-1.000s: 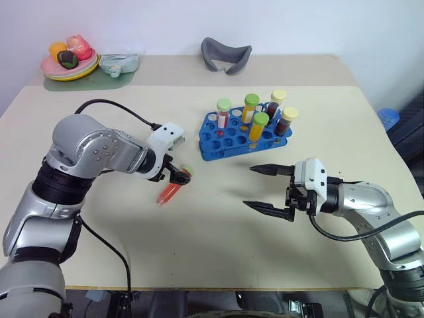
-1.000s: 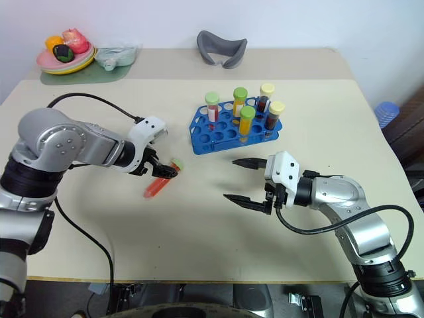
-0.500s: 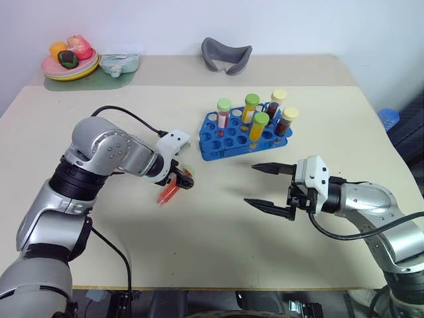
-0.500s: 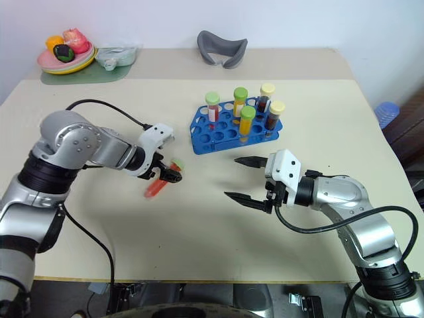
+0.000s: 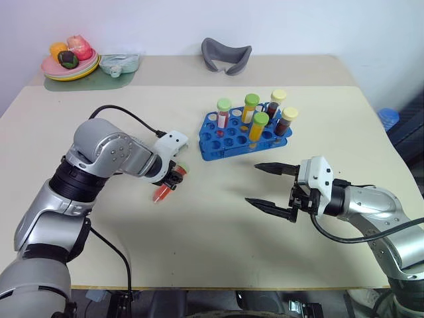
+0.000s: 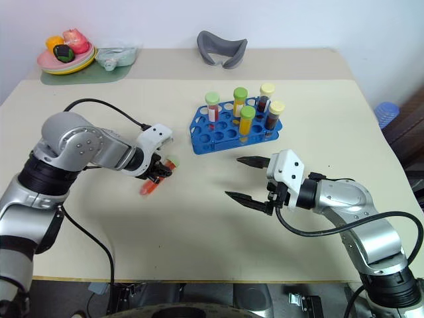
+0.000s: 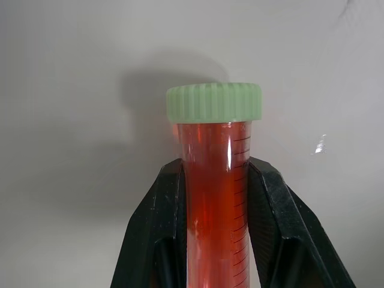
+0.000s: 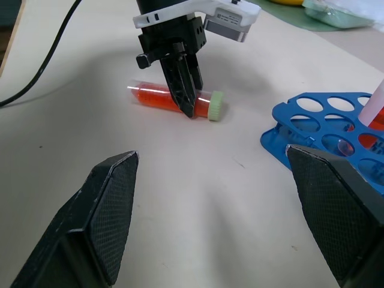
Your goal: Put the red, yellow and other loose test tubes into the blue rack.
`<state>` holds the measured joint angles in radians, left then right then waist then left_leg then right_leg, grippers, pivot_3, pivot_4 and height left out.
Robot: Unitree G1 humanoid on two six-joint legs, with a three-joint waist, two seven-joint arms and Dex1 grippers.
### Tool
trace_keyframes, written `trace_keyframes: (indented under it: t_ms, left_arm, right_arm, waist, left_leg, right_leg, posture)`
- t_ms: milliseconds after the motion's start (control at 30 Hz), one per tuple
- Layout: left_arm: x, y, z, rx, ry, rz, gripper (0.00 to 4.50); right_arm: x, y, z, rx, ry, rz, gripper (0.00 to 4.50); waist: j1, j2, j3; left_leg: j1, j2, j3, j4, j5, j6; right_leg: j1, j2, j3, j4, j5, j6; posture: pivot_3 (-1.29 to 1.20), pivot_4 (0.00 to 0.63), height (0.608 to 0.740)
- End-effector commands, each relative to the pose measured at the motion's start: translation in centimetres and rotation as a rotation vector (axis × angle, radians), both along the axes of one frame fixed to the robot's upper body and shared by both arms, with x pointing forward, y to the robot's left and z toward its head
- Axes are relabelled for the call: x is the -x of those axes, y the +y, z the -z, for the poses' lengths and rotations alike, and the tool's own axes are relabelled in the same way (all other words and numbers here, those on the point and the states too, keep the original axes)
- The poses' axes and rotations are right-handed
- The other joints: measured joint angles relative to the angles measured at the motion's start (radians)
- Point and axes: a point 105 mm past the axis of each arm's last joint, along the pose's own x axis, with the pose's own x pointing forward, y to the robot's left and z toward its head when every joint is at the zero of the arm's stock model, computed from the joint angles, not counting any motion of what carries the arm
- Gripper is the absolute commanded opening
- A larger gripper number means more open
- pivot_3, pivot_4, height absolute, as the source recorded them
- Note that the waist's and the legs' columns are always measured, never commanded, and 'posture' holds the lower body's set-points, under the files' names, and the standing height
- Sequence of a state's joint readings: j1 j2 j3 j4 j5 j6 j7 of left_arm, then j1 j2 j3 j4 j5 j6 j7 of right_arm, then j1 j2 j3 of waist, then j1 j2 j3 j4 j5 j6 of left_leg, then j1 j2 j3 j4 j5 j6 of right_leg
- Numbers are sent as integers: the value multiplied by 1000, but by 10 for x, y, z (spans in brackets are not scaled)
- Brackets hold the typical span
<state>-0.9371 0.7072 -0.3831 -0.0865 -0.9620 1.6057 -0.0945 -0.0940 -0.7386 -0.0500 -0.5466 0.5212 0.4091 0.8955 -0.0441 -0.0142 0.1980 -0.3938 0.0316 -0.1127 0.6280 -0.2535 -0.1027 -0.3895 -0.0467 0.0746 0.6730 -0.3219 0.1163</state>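
Observation:
A red test tube [image 5: 161,193] with a pale green cap [image 7: 214,103] lies on the beige table left of the blue rack [image 5: 226,140]. My left gripper [image 5: 173,180] points down at it and is shut on its body just below the cap; the black fingers [image 7: 161,228] press both sides of the tube. The right wrist view shows this grip [image 8: 186,99] too. The rack holds several upright tubes, among them yellow ones [image 5: 257,127] with green caps. My right gripper [image 5: 254,183] hovers open and empty in front of the rack.
A plate of toy fruit [image 5: 69,63] on a green mat and a clear container [image 5: 120,63] sit at the far left corner. A grey curved object [image 5: 226,54] lies behind the rack. A black cable [image 5: 119,112] loops off my left wrist.
My left gripper's fingers have shut on the red tube, which lay between them while they stood open. The right arm has kept still.

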Motion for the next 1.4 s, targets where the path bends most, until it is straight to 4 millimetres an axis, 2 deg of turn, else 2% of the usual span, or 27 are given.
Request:
trace_keyframes:
  t_ms: [33,167,267,300,367,433,500,667,833,933,1133,1200,1400]
  left_arm:
    - [-8,-4,-25,90,-175,21,755]
    - [-22,1,-55,172,-477,36,755]
    - [-20,-2,-83,322,-684,108,755]
    - [-19,-3,-93,390,-756,124,755]
    - [-14,-7,-109,638,-786,142,755]
    - [-12,-6,-123,805,-844,155,755]
    - [-9,-6,-129,933,-864,190,755]
    - [-23,-14,-125,1148,-876,182,755]
    - [-40,-29,-115,1192,-999,177,755]
    - [-47,-43,-110,1228,-1017,219,755]
    - [-58,-75,-100,1174,-947,380,755]
    - [-60,-83,-95,1133,-926,425,755]
    - [-63,-96,-84,1047,-897,522,755]
  right_arm:
    - [0,2,-10,-28,-34,19,4044]
    - [-1,5,-10,-39,-33,41,4044]
    - [0,7,-13,-62,-36,56,4044]
    - [0,7,-14,-70,-36,64,4044]
    - [-1,7,-15,-80,-36,78,4044]
    - [-2,6,-16,-97,-38,96,4044]
    - [-4,6,-19,-122,-41,111,4044]
    - [-12,5,-25,-200,-53,176,4044]
    - [-24,-2,-22,-184,-76,322,4044]
    - [-29,-6,-17,-161,-54,395,4044]
    - [-28,-35,12,-98,97,621,4044]
    - [-19,-41,20,-71,142,649,4044]
    - [-4,-48,28,-47,180,691,4044]
  waist:
    - [0,0,0]
    - [0,0,0]
    - [1,0,0]
    - [2,0,0]
    - [6,0,0]
    - [11,0,0]
    - [10,0,0]
    - [5,0,-1]
    - [4,0,-1]
    - [5,0,-1]
    - [5,0,-1]
    - [5,0,-1]
    - [0,0,-1]
  left_leg:
    - [0,0,0,0,0,0]
    - [0,0,0,0,2,-3]
    - [0,0,0,0,2,-3]
    - [0,0,0,0,2,-3]
    - [-1,0,0,0,2,-3]
    - [-2,0,0,1,1,-1]
    - [-2,0,0,2,0,0]
    - [-1,0,0,2,0,1]
    - [-1,0,0,2,0,1]
    - [-1,0,0,2,0,1]
    - [-1,0,0,2,-1,2]
    - [-1,-1,0,2,-1,2]
    - [-1,0,0,2,-2,3]
  right_leg:
    - [0,0,0,0,0,0]
    - [0,0,0,0,0,0]
    - [0,0,0,0,0,0]
    - [0,0,0,0,0,0]
    - [0,0,0,-1,0,0]
    - [0,-1,0,-1,0,0]
    - [0,-1,-1,-1,0,0]
    - [1,0,-1,-1,0,0]
    - [1,0,-1,0,0,0]
    - [1,0,-1,-1,0,0]
    - [1,0,-1,-1,0,0]
    - [1,0,-1,-1,0,0]
    - [0,0,0,0,0,0]
  posture:
    - [0,150,740]
    - [0,150,740]
    - [0,150,740]
    - [0,150,740]
    - [0,150,740]
    - [0,150,740]
    - [0,150,740]
    - [0,150,740]
    - [0,150,740]
    - [0,150,740]
    - [0,150,740]
    - [0,150,740]
    - [0,150,740]
